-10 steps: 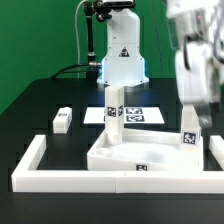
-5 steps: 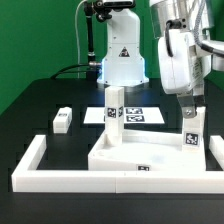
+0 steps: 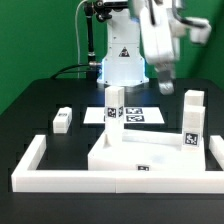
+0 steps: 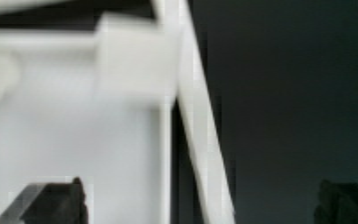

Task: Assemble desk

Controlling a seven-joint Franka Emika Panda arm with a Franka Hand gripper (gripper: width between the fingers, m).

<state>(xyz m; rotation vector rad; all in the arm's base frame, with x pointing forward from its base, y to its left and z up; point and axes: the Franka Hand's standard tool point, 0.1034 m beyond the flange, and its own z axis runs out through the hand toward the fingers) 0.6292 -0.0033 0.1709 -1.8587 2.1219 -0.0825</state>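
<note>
Three legs stand upright on tabletop; a fourth leg lies loose, apart, toward the exterior view's left. Gripper hangs above, fingers apart, holding nothing. Prob. next: fetch loose leg, needs lining up over it.

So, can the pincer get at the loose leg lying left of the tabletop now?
Probably yes: the loose leg lies alone on the table, nothing over it, and the pincer hangs high, apparently empty.
</note>
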